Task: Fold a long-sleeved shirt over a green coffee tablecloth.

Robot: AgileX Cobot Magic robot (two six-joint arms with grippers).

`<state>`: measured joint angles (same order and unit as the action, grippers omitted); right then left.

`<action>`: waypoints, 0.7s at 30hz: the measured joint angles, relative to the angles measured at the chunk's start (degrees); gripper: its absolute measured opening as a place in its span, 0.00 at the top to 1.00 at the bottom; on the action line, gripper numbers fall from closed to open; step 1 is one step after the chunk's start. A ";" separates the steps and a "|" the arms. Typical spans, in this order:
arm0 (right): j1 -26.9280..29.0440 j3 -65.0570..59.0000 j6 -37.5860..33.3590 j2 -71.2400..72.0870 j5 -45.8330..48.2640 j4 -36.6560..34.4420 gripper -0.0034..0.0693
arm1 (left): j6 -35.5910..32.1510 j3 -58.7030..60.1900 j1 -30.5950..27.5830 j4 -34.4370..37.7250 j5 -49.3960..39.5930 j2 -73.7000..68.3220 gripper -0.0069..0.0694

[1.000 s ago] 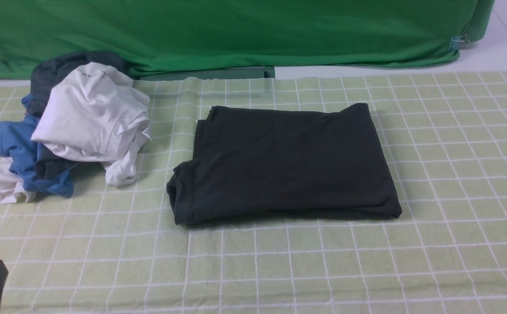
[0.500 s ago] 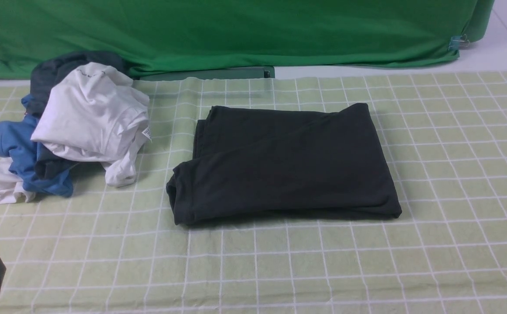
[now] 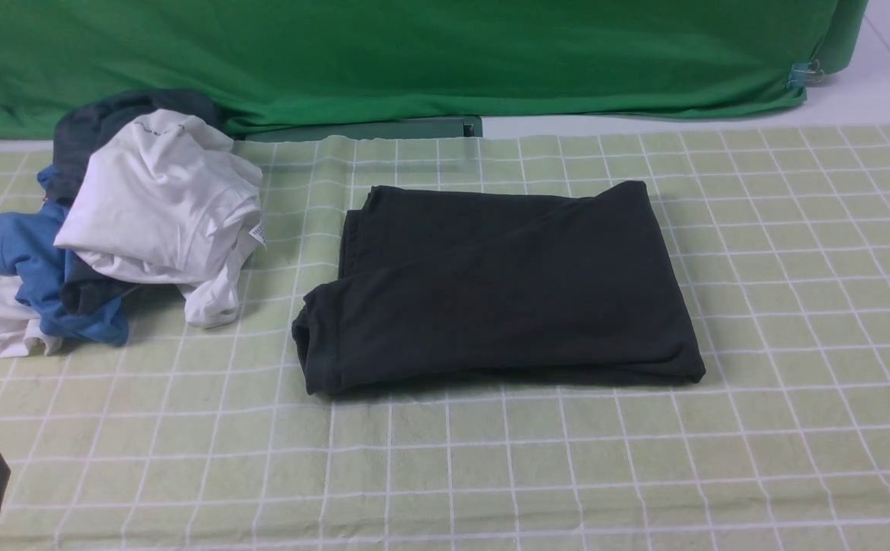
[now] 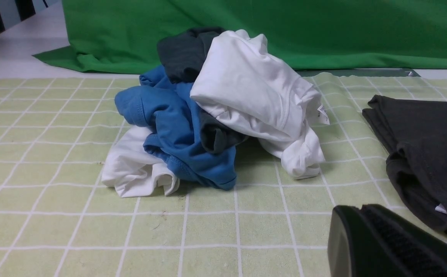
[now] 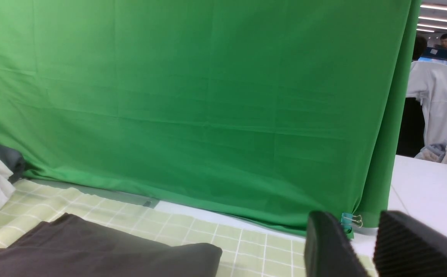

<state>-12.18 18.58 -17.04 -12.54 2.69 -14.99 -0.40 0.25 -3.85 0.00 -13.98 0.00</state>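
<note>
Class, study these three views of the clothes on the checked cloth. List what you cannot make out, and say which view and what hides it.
- Black shirt: its chest print is folded out of sight in the front view.
- White shirt: the writing on its small tag is too small to read in the left wrist view.
- Dark garment: mostly buried under the pile in the front view.
- Left hand: cut off by the picture's edge.
- Right hand: absent from the front view.

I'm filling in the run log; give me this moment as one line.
shirt: long-sleeved shirt folded on green coffee tablecloth | left gripper: shut, empty | right gripper: open, empty | clothes pile: untouched
</note>
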 joint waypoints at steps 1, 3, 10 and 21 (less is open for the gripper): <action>0.00 0.00 0.00 0.00 0.00 0.00 0.66 | 0.00 0.00 0.00 0.00 0.00 0.00 0.89; 0.00 0.00 0.00 0.00 0.00 0.00 0.66 | 0.00 0.00 0.00 0.00 0.00 0.00 0.89; 0.00 0.00 0.00 0.00 0.00 0.00 0.64 | 0.40 0.00 0.00 0.00 0.00 0.00 0.89; 0.00 -0.36 5.35 -0.05 -0.05 7.20 0.63 | 0.40 0.00 0.00 0.00 0.00 0.00 0.89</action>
<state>-12.18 18.23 -11.69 -12.59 2.64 -7.79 0.00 0.25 -3.85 0.00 -13.98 0.00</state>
